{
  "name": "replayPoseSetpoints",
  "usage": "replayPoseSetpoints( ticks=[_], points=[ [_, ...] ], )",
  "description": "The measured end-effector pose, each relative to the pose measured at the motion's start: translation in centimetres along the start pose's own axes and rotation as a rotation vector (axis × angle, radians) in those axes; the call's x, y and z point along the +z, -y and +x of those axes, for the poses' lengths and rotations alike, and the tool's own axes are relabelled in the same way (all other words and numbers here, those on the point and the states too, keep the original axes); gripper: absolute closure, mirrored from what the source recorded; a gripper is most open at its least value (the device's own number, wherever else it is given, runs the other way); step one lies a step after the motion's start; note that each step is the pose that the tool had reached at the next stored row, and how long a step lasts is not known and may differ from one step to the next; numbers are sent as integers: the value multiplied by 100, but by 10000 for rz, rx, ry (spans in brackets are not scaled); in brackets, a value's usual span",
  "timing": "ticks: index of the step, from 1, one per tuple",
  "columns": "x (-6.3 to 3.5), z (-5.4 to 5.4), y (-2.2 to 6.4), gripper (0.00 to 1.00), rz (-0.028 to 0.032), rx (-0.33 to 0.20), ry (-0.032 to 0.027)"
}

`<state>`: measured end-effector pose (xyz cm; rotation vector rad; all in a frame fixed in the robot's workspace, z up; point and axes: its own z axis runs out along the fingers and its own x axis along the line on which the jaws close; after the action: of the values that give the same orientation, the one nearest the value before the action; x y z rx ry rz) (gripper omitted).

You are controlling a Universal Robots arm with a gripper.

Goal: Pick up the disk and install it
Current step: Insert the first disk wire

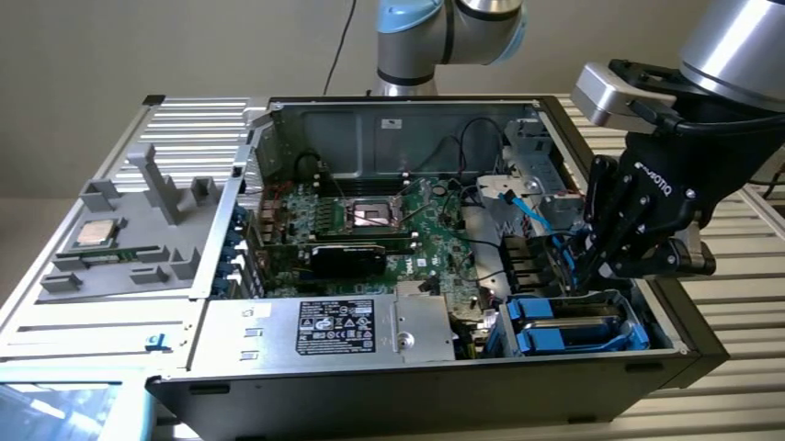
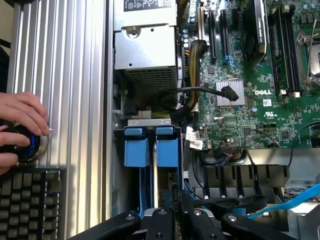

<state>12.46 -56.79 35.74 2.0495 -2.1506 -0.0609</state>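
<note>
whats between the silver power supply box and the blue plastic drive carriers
Black cables loop between the silver box and blue carriers, in the wrist view.

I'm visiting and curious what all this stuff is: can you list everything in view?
computer case: one, black, open, centre
motherboard: one, green, inside the case
power supply box: one, silver, along case's near wall
disk carriers: two, blue, side by side, bay under the claw
chip: one, silver, on the grey tray, exterior view's left
keyboard: one, black, next to the hand
person's hand: one, on a knob
robot arm: one, silver, above the case
claw: one, black, reaching into the bay
</note>
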Motion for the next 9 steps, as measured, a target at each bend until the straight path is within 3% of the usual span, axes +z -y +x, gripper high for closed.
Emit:
replayPoseSetpoints(
  ticks=[4,9],
  points=[
    [25,-3,3,83,-2,-1,9],
    [75,-8,11,83,-46,-9,36]
  ],
)
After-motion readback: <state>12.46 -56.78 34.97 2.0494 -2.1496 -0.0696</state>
